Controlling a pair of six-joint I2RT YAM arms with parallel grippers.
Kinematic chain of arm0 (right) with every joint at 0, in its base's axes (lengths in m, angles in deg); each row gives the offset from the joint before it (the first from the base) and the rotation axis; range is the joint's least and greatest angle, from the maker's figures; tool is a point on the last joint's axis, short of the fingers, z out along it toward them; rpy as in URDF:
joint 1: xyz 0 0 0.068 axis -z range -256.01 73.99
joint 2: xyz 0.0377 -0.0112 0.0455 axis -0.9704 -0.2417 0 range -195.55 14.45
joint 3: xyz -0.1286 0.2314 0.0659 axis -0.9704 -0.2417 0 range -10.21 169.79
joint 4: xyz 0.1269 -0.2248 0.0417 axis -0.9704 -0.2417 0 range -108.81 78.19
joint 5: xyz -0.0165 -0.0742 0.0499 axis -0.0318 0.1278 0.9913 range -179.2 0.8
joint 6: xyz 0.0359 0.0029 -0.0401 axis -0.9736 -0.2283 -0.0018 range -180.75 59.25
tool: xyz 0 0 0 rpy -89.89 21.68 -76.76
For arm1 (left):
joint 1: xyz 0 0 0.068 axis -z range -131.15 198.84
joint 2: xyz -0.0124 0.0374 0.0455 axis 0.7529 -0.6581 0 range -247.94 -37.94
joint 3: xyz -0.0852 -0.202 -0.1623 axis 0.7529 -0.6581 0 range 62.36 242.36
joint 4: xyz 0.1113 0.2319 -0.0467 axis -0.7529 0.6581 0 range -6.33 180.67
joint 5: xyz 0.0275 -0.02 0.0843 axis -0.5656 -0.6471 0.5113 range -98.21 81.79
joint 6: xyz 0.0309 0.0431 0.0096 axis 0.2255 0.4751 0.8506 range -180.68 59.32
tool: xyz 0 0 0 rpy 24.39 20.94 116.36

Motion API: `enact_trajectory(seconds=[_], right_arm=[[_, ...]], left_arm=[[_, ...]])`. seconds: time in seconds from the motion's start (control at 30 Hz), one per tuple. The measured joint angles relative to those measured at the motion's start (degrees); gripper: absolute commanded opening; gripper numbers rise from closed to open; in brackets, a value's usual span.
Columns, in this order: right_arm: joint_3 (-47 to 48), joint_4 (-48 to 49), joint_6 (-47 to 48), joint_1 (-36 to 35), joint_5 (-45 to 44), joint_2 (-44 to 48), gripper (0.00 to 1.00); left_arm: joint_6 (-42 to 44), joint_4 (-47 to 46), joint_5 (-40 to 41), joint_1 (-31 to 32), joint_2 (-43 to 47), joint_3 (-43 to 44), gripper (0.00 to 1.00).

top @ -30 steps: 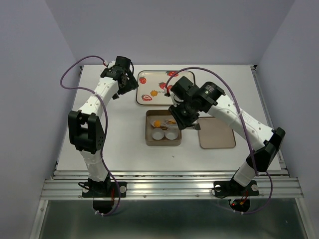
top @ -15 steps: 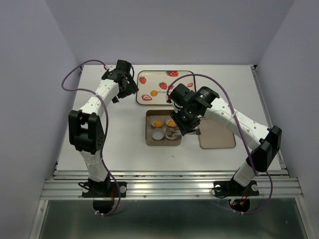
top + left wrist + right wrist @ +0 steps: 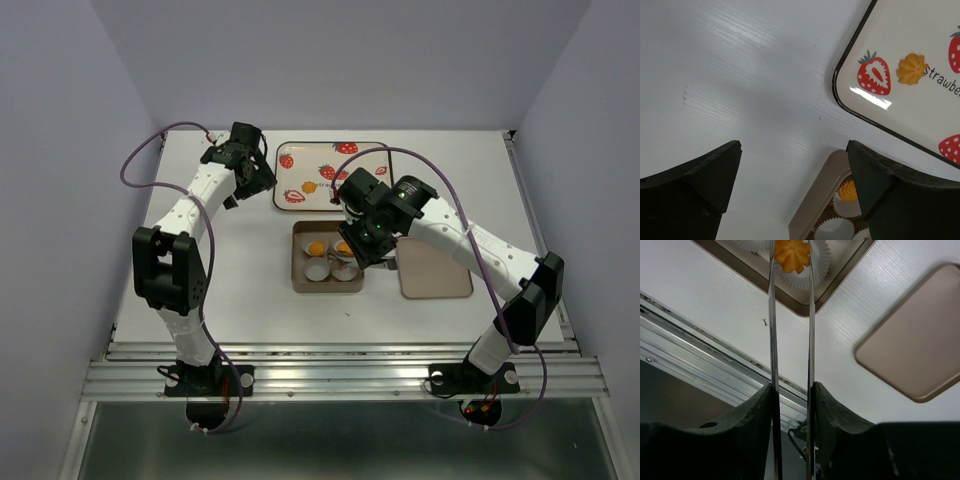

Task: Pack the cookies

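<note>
My right gripper (image 3: 791, 387) is shut on metal tongs (image 3: 772, 315). The tong tips pinch one orange cookie (image 3: 792, 254) just above a white paper cup (image 3: 820, 260) in the tan box (image 3: 805, 307). In the top view two cookies (image 3: 316, 247) (image 3: 343, 247) lie in the box's far cups. Another cookie (image 3: 911, 68) rests on the strawberry tray (image 3: 860, 107). My left gripper (image 3: 794, 147) hangs open over bare table beside the tray's corner, holding nothing. In the top view it (image 3: 250, 175) sits left of the tray (image 3: 310, 160).
The box's flat tan lid (image 3: 435, 270) lies right of the box (image 3: 298, 270). The table's metal front rail (image 3: 700, 370) runs well in front of the tongs. An empty paper cup (image 3: 316, 269) sits in the box's near-left corner.
My right arm has lowered the tongs and cookie over the box toward its near-right cup. The left gripper has only shifted slightly and stays open.
</note>
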Motion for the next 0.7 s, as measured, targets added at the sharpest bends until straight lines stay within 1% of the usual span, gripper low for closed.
enact_trajectory(seconds=[0.27,0.47,0.7], right_arm=[[-0.04,-0.09,-0.04,0.00,-0.11,0.00,0.40],[-2.58,-0.17,-0.04,-0.35,-0.11,0.00,0.40],[-2.80,0.35,-0.24,-0.70,-1.03,0.00,0.41]], left_arm=[[0.00,-0.07,0.00,0.00,0.92,-0.13,0.99],[0.00,-0.07,0.00,0.00,1.09,-0.46,0.99],[0.00,-0.04,-0.02,0.00,1.09,-0.66,0.99]])
